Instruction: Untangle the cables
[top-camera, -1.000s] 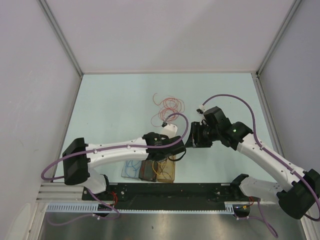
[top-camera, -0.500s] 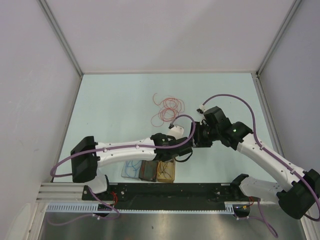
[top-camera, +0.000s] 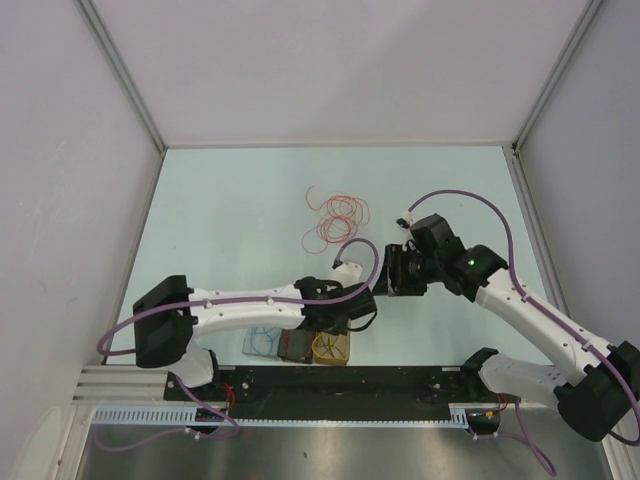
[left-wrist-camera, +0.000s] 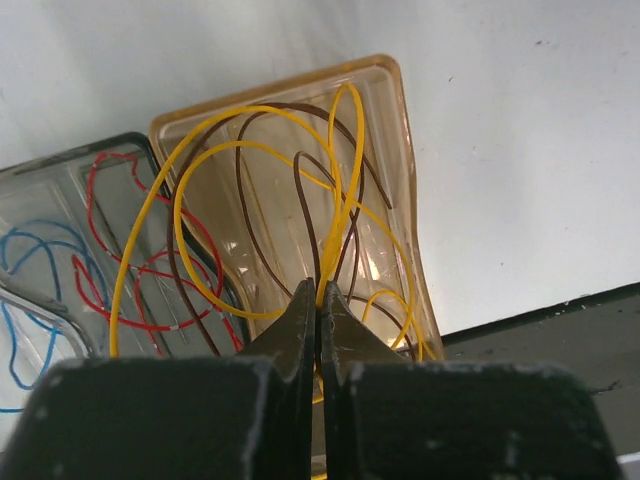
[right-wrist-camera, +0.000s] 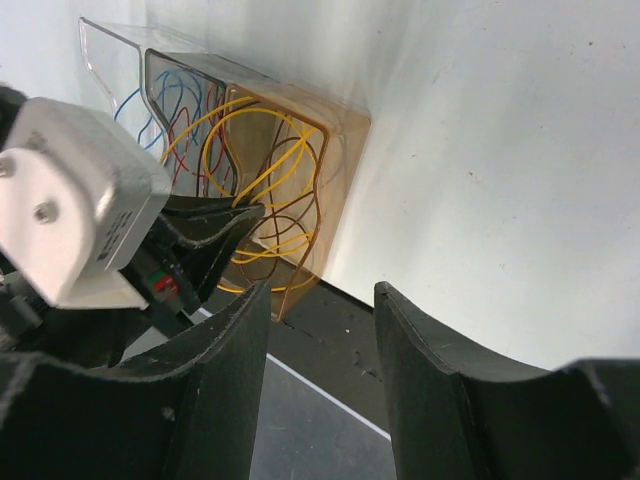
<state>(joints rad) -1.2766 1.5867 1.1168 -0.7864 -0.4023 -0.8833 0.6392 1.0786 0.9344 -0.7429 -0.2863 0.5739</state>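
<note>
Left gripper (left-wrist-camera: 318, 300): fingers pressed together, pinching a yellow wire (left-wrist-camera: 176, 215) at the tips.
Yellow wire: wide loops rising from the pinch and spilling over the amber tray (left-wrist-camera: 400, 130), one arc reaching across the neighbouring grey tray (left-wrist-camera: 70, 230).
Brown wires (left-wrist-camera: 240, 190): looped inside the amber tray, crossing the yellow one.
Red wire (left-wrist-camera: 95, 200): coiled in the grey tray.
Blue wire (left-wrist-camera: 30, 232): in the clear tray (top-camera: 262, 343) at the row's left end.
Trays: three touching side by side at the table's (top-camera: 230, 200) near edge.
Right gripper (right-wrist-camera: 320, 320): fingers partly open, empty, above the table just beside the amber tray.
Tangled red and orange wires (top-camera: 335, 215): loose on the table, well apart from the trays.
</note>
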